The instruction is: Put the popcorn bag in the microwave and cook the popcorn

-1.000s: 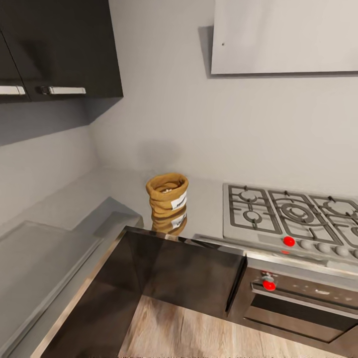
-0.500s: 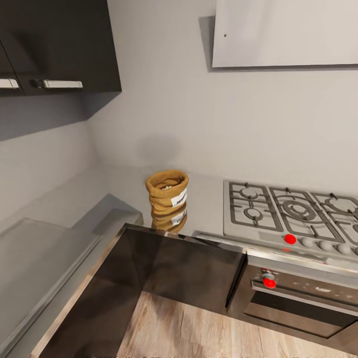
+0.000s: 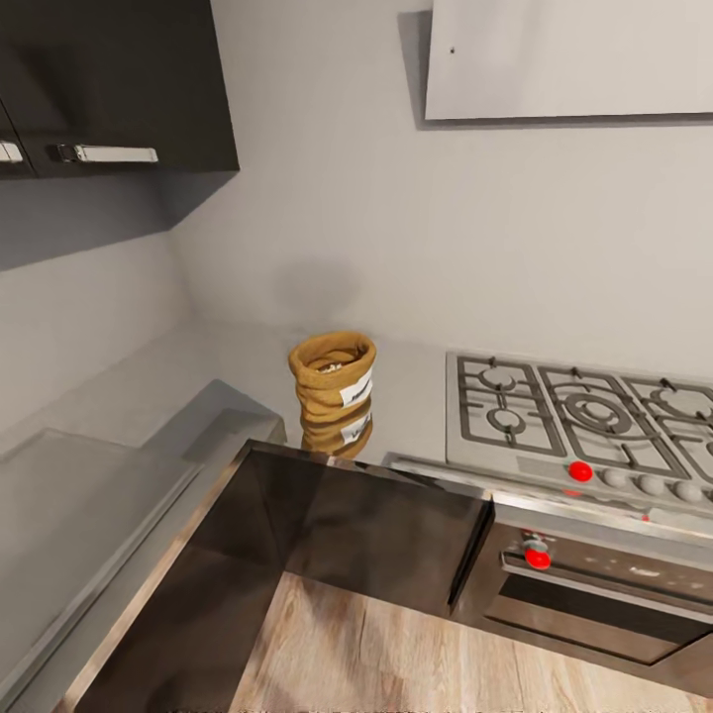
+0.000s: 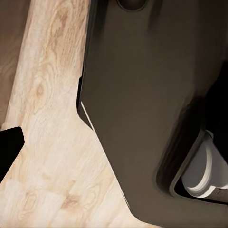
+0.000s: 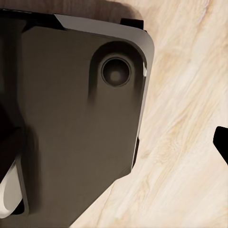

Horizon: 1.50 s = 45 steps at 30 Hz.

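The popcorn bag (image 3: 333, 376), a squat tan sack with a white label, stands upright in the inner corner of the grey countertop (image 3: 416, 396), its reflection showing on the glossy surface below it. The microwave is out of view. In the left wrist view a dark fingertip (image 4: 9, 147) juts in at the picture's edge over wooden floor, and in the right wrist view another dark fingertip (image 5: 222, 142) does the same. Both hang low beside the robot's dark base (image 4: 152, 95), far from the bag. Neither view shows how the jaws stand.
A steel gas hob (image 3: 584, 421) with one red knob lies right of the bag, above a built-in oven (image 3: 594, 594). Dark wall cabinets (image 3: 109, 79) hang at upper left and a pale hood (image 3: 574, 59) at upper right. Wooden floor (image 3: 396, 654) lies before the L-shaped counter.
The whole head view has shifted a little, so the camera moved; bag, hob and cabinets all sit slightly higher in the picture. The bag itself has not moved on the countertop.
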Tool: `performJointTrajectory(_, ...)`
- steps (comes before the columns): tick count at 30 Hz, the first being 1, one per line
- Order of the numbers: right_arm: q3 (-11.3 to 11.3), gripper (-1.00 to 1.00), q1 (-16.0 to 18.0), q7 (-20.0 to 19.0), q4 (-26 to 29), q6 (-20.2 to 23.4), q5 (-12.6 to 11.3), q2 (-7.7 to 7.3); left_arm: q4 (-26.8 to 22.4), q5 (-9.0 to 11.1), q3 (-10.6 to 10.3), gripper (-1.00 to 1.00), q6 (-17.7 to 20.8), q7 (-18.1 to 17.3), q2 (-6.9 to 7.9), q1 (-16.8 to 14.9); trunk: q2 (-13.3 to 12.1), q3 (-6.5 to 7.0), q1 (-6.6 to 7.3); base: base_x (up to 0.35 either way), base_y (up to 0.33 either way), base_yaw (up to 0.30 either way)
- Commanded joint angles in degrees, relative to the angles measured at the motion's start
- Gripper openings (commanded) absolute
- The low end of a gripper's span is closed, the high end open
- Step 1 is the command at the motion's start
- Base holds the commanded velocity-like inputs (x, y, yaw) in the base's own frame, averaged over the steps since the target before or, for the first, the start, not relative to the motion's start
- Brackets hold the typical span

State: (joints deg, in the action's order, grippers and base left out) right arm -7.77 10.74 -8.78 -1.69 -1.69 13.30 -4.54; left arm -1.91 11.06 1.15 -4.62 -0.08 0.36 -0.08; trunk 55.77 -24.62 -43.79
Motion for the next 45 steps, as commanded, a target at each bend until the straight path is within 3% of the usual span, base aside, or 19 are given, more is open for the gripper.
performJointTrajectory(1,-0.49,1.00,0.07,-0.13,-0.16,-0.18,0.49,-0.03,-0.01,0.27,0.08,1.00,-0.13,-0.01,0.00,-0.01,0.04,-0.15,0.00,0.000,0.000,0.000)
performJointTrajectory(28,-0.49,1.00,0.07,-0.19,-0.16,-0.15,0.49,-0.03,-0.01,0.28,0.08,1.00,-0.13,-0.01,-0.02,-0.01,0.04,-2.65,0.00,0.000,0.000,0.000)
performJointTrajectory(45,-0.58,1.00,0.07,-0.29,-0.16,0.02,0.61,0.06,-0.02,0.24,0.08,1.00,-0.13,-0.01,-0.05,-0.01,0.04,-2.69,0.00,0.000,0.000,0.000)
